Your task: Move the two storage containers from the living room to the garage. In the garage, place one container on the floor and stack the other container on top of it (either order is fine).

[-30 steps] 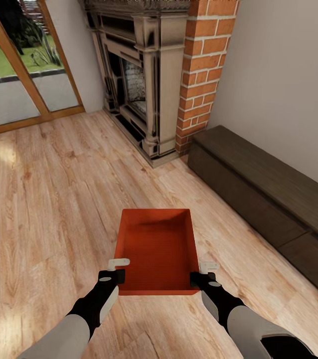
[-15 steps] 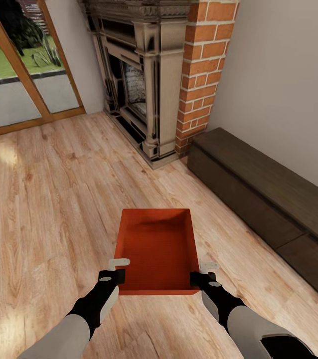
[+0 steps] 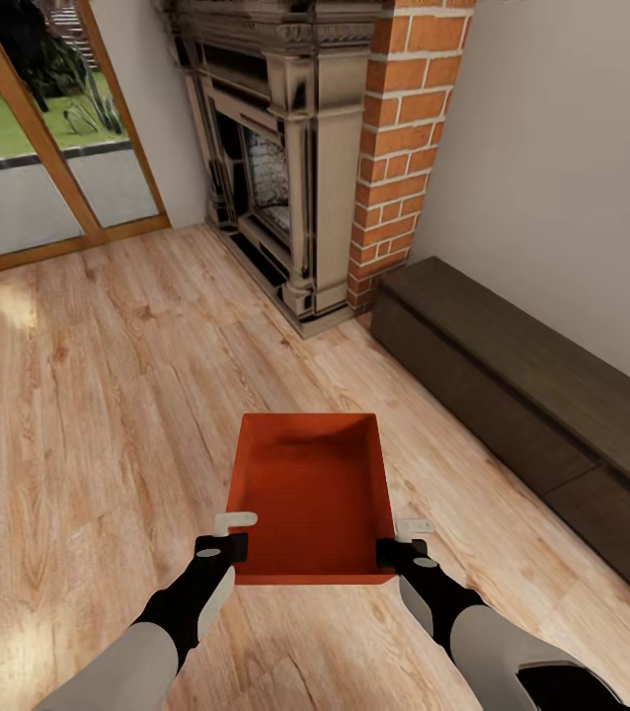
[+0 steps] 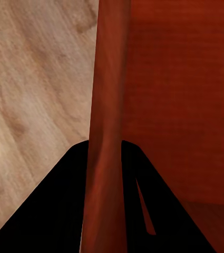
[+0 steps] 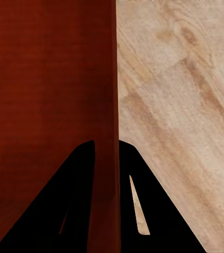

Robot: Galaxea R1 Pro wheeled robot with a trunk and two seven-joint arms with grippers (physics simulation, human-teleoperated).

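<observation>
One orange-red storage container sits at the lower middle of the head view, held level above the light wood plank floor with its open top facing up and nothing inside it. Both grippers clamp it near its close end. The left gripper pinches the container's left wall, one pale finger lying over the rim at the frame's lower left of the bin. The right gripper pinches the right wall in the same way, its pale finger showing just outside the rim. The pale grey forearms run down from the grippers to the bottom corners of the frame.

In the left wrist view the container wall stands edge-on between the two black fingers, which press on it from either side, with the bin's inner face filling the right part of the frame and floor planks on the left. The right wrist view mirrors this: the wall runs between the black fingers, red bin on the left, planks on the right.

Beyond the bin, at the upper middle of the head view, stands a dark fireplace with a brick column beside it. A low dark bench runs along the white wall on the right. A glass door with a wooden frame fills the upper left.
</observation>
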